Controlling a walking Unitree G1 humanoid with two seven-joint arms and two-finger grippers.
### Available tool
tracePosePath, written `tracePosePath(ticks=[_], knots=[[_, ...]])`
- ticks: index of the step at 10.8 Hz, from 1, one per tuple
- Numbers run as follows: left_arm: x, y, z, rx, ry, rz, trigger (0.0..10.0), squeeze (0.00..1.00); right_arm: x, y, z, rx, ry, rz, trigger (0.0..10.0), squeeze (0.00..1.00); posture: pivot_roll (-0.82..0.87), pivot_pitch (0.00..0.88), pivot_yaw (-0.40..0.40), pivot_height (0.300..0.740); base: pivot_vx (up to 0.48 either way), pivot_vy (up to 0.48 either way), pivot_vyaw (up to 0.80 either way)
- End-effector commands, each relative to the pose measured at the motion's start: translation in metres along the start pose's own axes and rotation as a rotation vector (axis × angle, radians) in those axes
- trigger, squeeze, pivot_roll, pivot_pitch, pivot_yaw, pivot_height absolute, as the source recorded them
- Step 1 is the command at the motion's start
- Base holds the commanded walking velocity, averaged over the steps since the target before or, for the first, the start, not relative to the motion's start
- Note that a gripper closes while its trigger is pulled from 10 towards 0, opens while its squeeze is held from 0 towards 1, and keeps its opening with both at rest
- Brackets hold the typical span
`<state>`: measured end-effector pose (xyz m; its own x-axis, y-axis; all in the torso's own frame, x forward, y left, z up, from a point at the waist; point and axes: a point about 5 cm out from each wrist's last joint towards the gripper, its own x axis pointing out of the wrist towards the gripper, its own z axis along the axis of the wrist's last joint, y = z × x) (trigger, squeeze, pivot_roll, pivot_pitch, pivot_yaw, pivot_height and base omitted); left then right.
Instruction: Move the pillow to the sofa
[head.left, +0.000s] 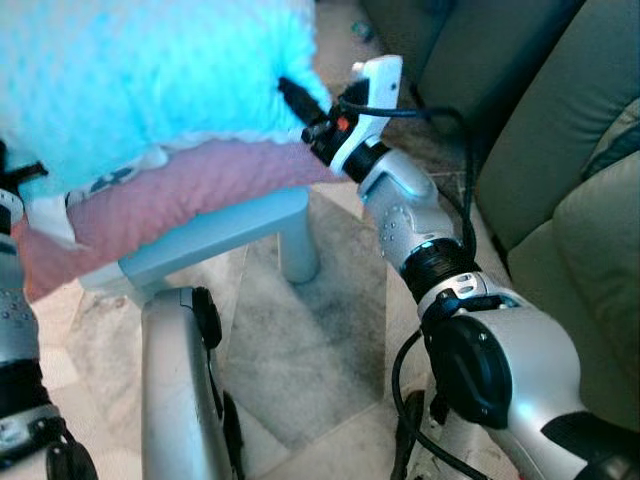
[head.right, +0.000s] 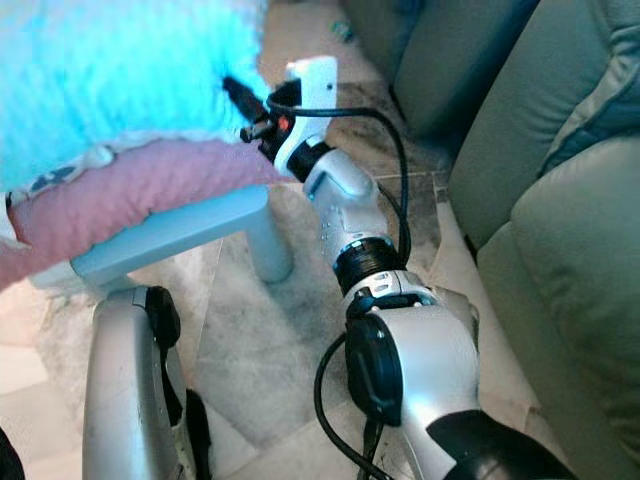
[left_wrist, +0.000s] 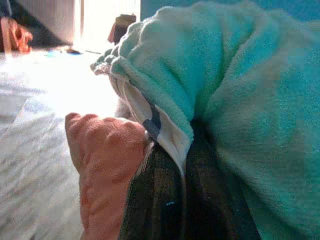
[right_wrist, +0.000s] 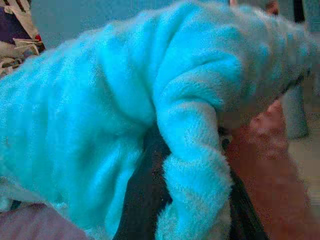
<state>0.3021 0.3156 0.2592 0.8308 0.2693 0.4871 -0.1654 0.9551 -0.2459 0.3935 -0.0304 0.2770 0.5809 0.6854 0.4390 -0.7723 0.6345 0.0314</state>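
Nearest to us, our own silver leg (head.left: 180, 390) fills the lower foreground, with the marbled floor (head.left: 310, 350) beside it. At the far left, our left gripper (left_wrist: 185, 200) has its dark fingers (left_wrist: 150, 200) pinched narrow on the edge of the turquoise pillow (head.left: 140, 80), a fold of fleece and white lining caught between them. That pillow rests on top of a pink cushion (head.left: 170, 200), which lies on a pale blue-grey stool (head.left: 240, 235). Moving right, our right gripper (head.left: 300, 110) presses its black fingers into the pillow's other edge, held well apart by a thick fold of the plush between them. Further right stands the olive sofa (head.left: 560, 180), near but apart from the stool.

We judge the step in hand to be the two-handed grasp, with the lift just starting. Next we would need to raise the pillow clear of the pink cushion without dragging it along, then turn right and carry it over the sofa seat.
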Motion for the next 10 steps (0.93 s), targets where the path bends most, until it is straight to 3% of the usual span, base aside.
tracePosePath(ticks=[1,4,6,7,8,9,10], knots=[[-0.003,-0.005,0.009,0.03,-0.06,-0.014,0.0,0.0,-0.001,0.003,0.004,-0.043,-0.032,0.026,0.0,0.0,-0.07,0.164,0.002,0.347,0.0,0.0,0.0],[-0.008,-0.006,0.001,0.039,-0.058,0.037,0.0,0.0,-0.012,-0.001,0.001,-0.081,-0.031,0.02,0.0,0.0,-0.09,0.113,0.005,0.347,0.0,0.0,0.0],[-0.023,0.007,-0.012,0.131,0.005,0.157,0.0,0.0,-0.016,-0.002,-0.008,-0.072,0.017,0.024,0.0,0.0,-0.09,0.1,-0.007,0.347,0.0,0.0,0.0],[-0.032,0.014,-0.016,0.135,0.03,0.216,2.0,0.0,-0.016,0.0,-0.012,-0.073,0.029,0.033,0.0,0.0,-0.08,0.106,-0.013,0.347,0.0,0.0,0.0],[-0.038,0.02,-0.016,0.142,0.039,0.251,7.2,0.85,-0.016,0.002,-0.014,-0.068,0.035,0.04,0.0,0.0,-0.08,0.116,-0.017,0.347,0.0,0.0,0.0],[-0.046,0.029,-0.017,0.179,0.052,0.291,8.9,1.0,-0.014,0.006,-0.017,-0.06,0.042,0.052,0.0,0.0,-0.07,0.124,-0.019,0.347,0.0,0.0,0.0],[-0.05,0.033,-0.017,0.204,0.057,0.318,8.3,1.0,-0.014,0.007,-0.02,-0.055,0.049,0.057,0.0,0.0,-0.07,0.133,-0.021,0.347,0.0,0.0,0.0]])
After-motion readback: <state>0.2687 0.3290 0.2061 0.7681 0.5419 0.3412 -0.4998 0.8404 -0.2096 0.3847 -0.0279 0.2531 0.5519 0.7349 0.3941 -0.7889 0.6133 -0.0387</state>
